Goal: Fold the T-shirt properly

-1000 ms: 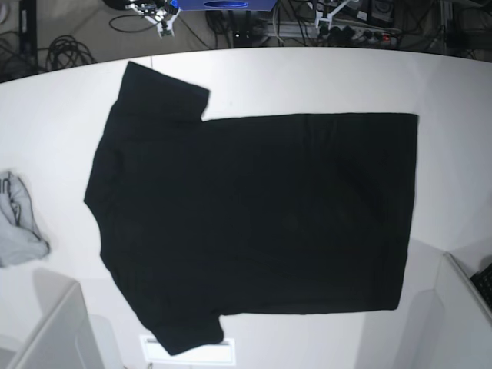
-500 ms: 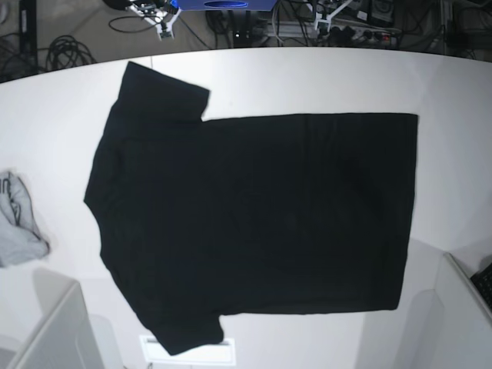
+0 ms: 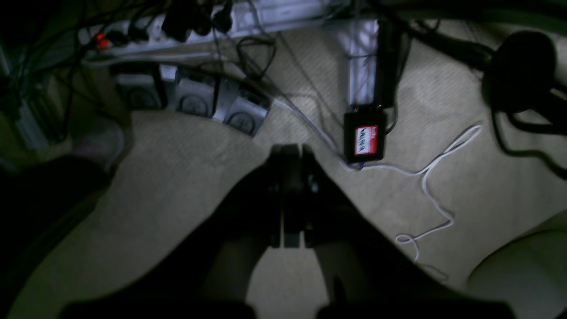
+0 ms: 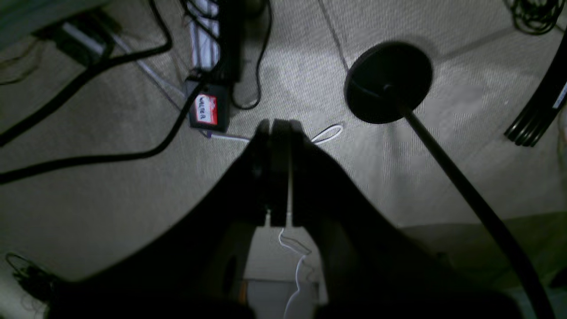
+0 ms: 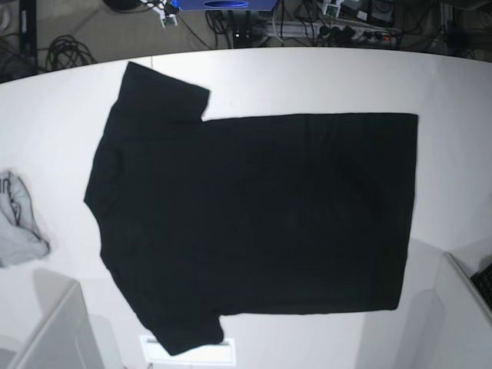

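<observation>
On the white table [image 5: 307, 81] in the base view, the T-shirt [image 5: 254, 215] lies spread flat, plain black side up. Its collar end points toward the left of that view and its straight hem runs down the right side. One short sleeve sticks out toward the far edge of the table, the other toward the near edge, where it partly covers a white paper label [image 5: 192, 352]. A small grey-white cloth [image 5: 17, 223] sits crumpled near the table's left edge, well apart from the shirt. Neither arm reaches over the table in this view. Beyond the far edge are a blue box [image 5: 227, 4] and tangled cables [image 5: 65, 50] on the floor.

From the left wrist view, the left gripper [image 3: 290, 153] hangs above beige carpet [image 3: 186, 177], its two dark fingers pressed together with nothing between them. Below it lie a black adapter with a red-and-white label [image 3: 364, 137], a thin white cord [image 3: 432, 190] that curls across the carpet, a white power strip [image 3: 186, 26] and a row of grey boxes [image 3: 195, 99]. The shirt does not show here.

From the right wrist view, the right gripper [image 4: 278, 126] is also closed and empty, with only a thin slit of light between the fingers. Under it are the same carpet, the labelled adapter, a round black stand base [image 4: 388, 82] with a pole running toward the lower right, and thick black cables [image 4: 88, 110]. The shirt is out of this view too.
</observation>
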